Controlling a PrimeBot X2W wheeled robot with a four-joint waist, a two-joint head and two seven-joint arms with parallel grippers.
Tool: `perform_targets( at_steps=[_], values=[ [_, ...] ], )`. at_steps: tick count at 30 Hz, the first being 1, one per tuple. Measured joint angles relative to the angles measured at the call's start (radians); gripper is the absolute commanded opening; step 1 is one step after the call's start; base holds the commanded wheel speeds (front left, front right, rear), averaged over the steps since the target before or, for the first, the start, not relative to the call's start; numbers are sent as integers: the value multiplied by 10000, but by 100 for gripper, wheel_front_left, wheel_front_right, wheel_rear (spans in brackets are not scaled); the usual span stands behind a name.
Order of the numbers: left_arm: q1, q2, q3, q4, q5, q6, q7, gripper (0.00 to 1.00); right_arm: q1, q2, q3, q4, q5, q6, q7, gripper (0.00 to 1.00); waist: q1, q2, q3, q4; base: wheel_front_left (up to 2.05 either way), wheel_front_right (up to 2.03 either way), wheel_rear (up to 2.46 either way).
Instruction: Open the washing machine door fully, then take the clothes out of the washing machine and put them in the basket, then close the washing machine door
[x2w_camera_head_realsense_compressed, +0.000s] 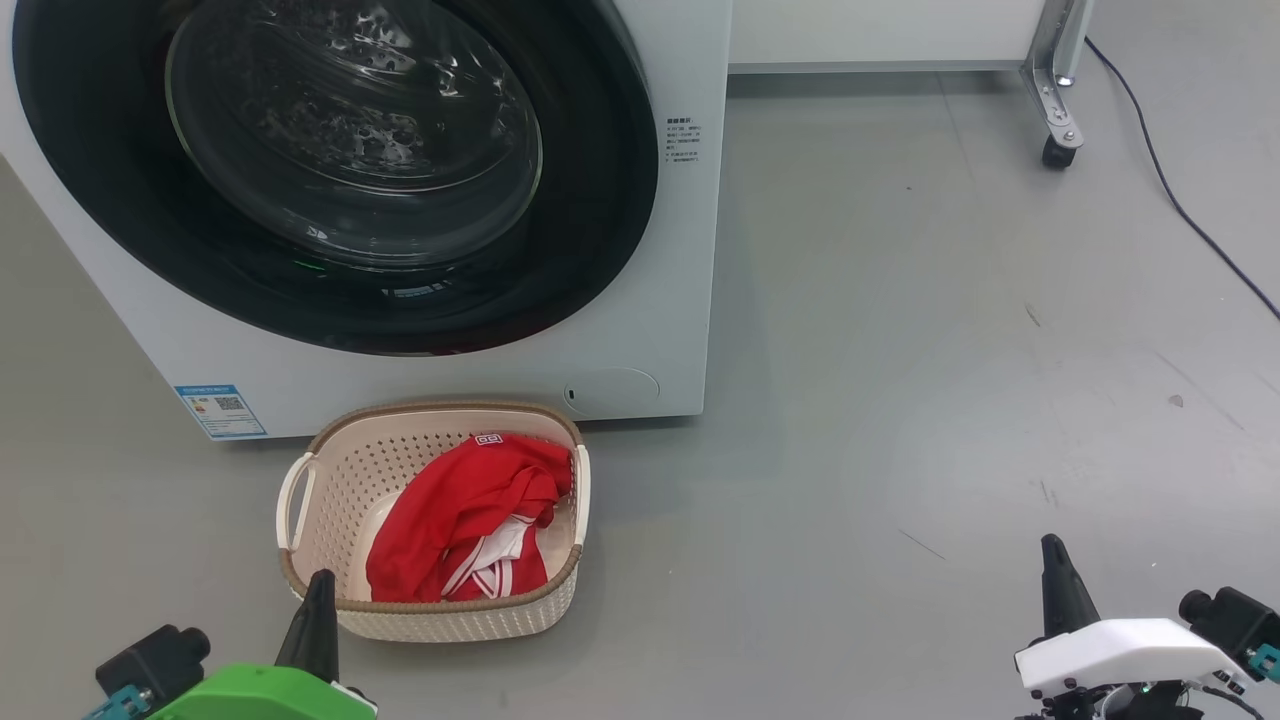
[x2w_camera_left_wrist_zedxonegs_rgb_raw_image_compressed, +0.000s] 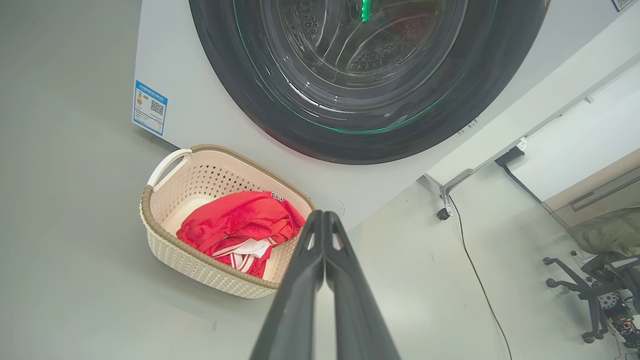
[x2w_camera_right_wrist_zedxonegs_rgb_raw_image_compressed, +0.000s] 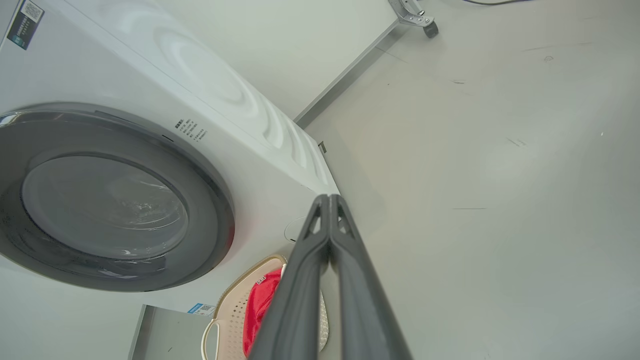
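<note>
The washing machine door runs off the top edge of the head view, and glare on its glass blurs the drum behind. The print on the blue label and on the small notice right of the door is too small to read. The near wall of the basket hides the bottom of the clothes. At the right wrist view's lower middle, the fingers of the right gripper and the bottom edge hide most of the basket.
</note>
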Motion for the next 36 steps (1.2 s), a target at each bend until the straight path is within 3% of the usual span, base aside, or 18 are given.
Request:
perform_targets(
  at_steps=[36],
  values=[
    [-602, -25, 1271, 219, -4675, -527, 1016, 0, -823, -203, -836, 199, 4790, 297, 1141, 0, 0, 0, -26, -206, 0, 0, 0]
  ],
)
